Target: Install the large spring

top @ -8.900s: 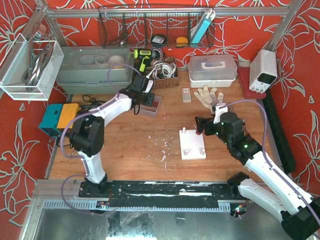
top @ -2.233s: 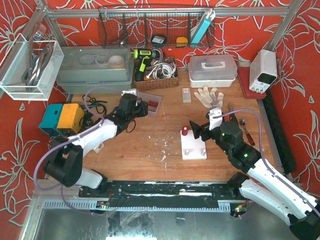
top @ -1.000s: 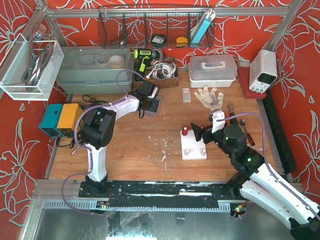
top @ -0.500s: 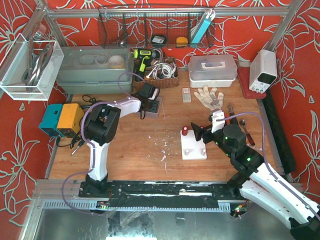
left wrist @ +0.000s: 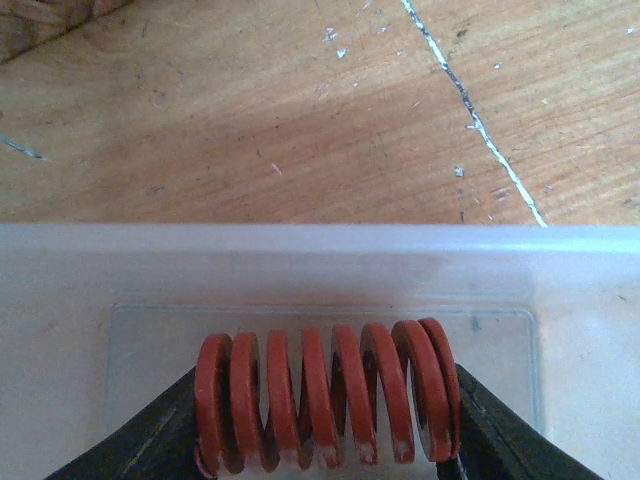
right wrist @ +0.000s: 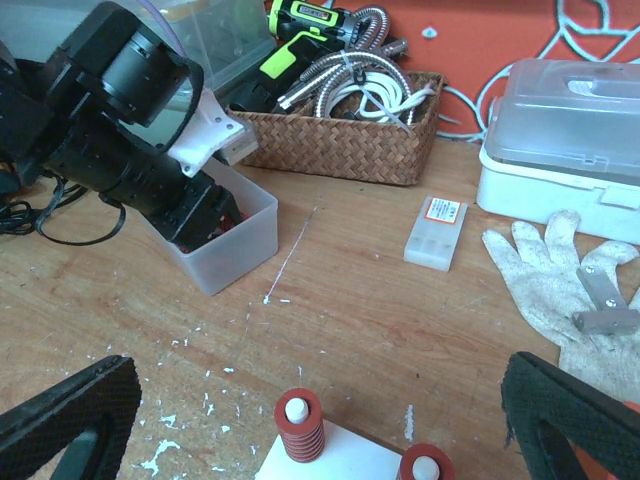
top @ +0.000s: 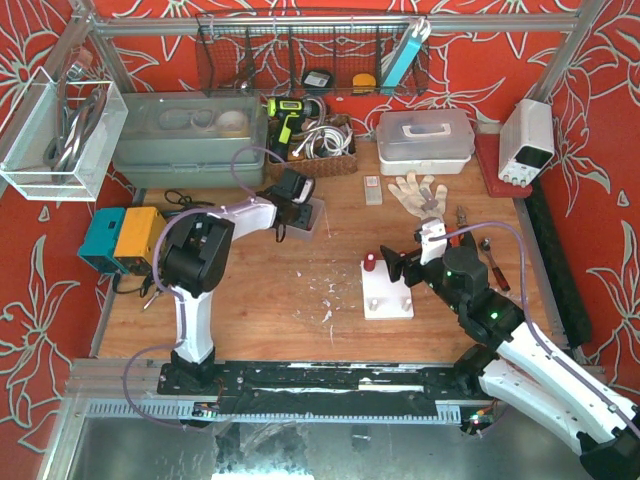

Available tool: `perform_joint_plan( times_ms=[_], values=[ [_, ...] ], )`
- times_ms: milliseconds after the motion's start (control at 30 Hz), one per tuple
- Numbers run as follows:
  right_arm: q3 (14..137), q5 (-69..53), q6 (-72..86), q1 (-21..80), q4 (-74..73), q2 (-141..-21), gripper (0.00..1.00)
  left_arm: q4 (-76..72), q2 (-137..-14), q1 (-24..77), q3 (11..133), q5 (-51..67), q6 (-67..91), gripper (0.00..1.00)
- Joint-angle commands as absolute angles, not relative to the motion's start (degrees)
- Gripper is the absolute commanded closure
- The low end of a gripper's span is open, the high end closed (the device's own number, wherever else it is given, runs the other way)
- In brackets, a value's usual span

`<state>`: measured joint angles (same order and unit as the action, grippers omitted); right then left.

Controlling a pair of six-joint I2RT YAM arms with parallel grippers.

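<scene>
Left gripper [left wrist: 328, 432] clamps the large spring [left wrist: 325, 395] end to end.

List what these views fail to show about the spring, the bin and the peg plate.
Top external: the large spring is hidden inside the bin under the left gripper.
Left wrist: the bottom edge cuts off part of the bin.
Right wrist: the bottom edge cuts off the white plate, so any other pegs go unseen.
Right wrist: the small box label is too small to read.
</scene>
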<state>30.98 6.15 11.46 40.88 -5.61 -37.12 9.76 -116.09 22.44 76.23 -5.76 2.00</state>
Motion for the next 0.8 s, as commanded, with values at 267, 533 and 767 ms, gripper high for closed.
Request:
perform_joint_plan(
  times_ms=[267,533,767],
  values=[
    [32.3,6.6,12.8,41.1,-6.5,-40.5,0.01,7.8,-101.6,23.1,72.5,-6.9,-7.5,0.82],
    [42.6,10.3,18.3,40.6,-19.1,-48.0,0.01,-16.4,-85.0,33.2,52.1,-8.0,-31.4,0.93],
    [53.7,-1.6,19.2,36.3,-31.2,-54.5,0.04,-34.0,-72.4,40.5,35.9,3.0,-55.6,0.92]
  ],
)
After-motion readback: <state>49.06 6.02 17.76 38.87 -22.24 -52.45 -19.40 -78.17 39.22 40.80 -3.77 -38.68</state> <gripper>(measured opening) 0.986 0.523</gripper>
